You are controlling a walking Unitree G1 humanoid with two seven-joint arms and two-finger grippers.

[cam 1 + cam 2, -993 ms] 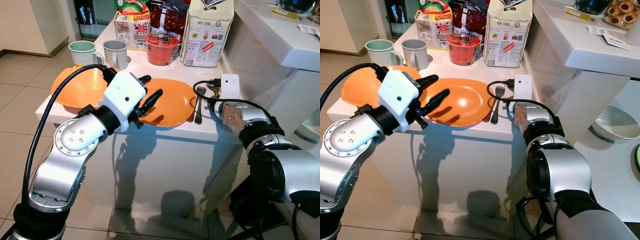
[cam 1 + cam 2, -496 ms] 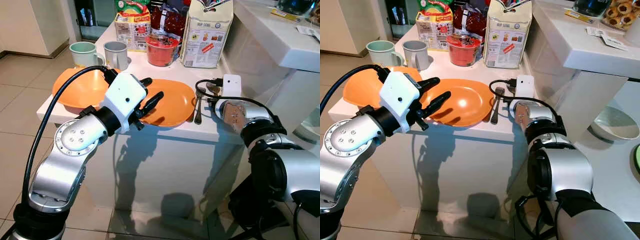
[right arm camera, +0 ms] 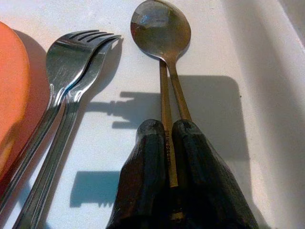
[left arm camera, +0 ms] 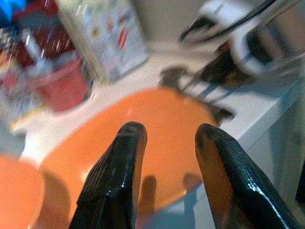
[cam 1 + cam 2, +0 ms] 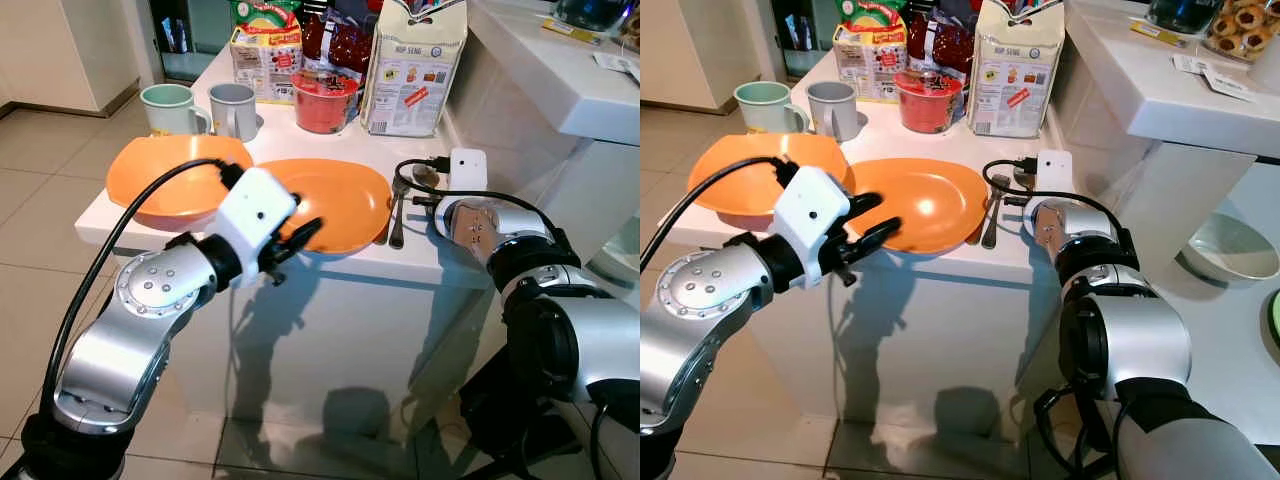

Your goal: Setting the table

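We're pinching spoons [image 3: 162,33] with right fingers [image 3: 145,186] on desk [image 3: 248,71]; left fingers [image 4: 121,176] hovering spread over plate [image 4: 157,129].

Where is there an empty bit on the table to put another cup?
A bare white strip runs between the near orange plate and the red bowl. A smaller corner lies right of the spoon. The back is crowded with mugs and food packets.

Counter [image 5: 330,255]: carries all items.
Near row, left to right: plate [image 5: 165,180], second plate [image 5: 335,200], forks [image 5: 397,210], spoons [image 3: 164,57].
Far row, left to right: two mugs [image 5: 200,105], tub [image 5: 322,100], bag [image 5: 412,65].
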